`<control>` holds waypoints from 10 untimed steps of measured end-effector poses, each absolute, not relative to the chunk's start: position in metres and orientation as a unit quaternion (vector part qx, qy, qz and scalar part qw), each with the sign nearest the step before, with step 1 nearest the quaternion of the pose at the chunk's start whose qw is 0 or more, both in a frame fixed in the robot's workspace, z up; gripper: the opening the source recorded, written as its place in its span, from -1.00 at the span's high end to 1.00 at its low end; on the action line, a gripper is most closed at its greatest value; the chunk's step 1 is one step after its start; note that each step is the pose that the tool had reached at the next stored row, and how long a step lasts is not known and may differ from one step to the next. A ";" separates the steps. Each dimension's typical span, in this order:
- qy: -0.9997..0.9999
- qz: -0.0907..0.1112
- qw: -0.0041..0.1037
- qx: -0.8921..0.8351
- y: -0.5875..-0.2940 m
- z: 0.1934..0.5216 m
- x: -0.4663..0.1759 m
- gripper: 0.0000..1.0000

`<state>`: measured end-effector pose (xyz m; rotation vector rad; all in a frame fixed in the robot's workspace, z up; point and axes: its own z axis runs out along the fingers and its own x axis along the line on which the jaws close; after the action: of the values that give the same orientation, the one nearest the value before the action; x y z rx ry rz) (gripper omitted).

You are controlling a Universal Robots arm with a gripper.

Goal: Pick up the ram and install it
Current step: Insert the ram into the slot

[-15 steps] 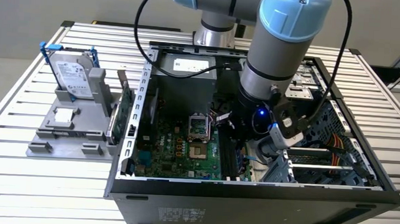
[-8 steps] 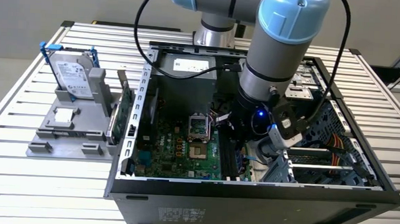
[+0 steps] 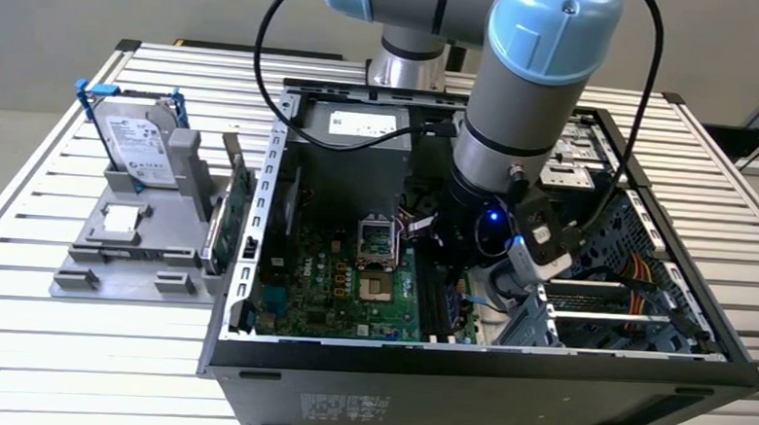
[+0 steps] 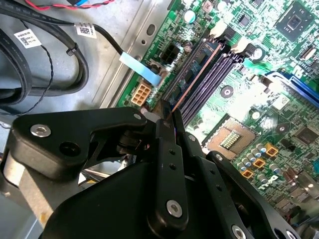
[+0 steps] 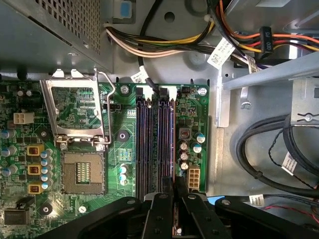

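The ram [image 4: 197, 79] shows edge-on as a thin brownish strip. It lies along the memory slot [image 4: 202, 92] nearest the motherboard's edge, and its far end reaches the white latch [image 4: 218, 31]. My gripper [image 4: 167, 122] is shut on the strip's near end, with black fingers [image 4: 169, 159] on either side. In the first wrist view the gripper [image 5: 175, 194] sits over the outermost of the dark slots [image 5: 154, 144]. Whether the ram is pressed fully home I cannot tell. In the exterior view the arm's wrist [image 3: 490, 228] reaches down into the open computer case [image 3: 476, 359].
Black cable bundles [image 5: 269, 149] lie close beside the slots, and the CPU socket [image 5: 82, 172] lies on their other side. On a grey holder outside the case, at the exterior view's left, stand a hard drive in a blue frame [image 3: 143, 137] and a green card [image 3: 236, 215].
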<state>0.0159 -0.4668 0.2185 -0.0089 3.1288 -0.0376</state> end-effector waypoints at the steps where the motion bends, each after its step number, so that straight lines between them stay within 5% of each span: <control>1: 1.000 -0.012 0.006 -0.003 -0.467 0.218 0.016 1.00; 10: 1.000 -0.012 0.006 -0.003 -0.467 0.218 0.016 1.00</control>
<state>0.0159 -0.4667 0.2181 -0.0088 3.1287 -0.0373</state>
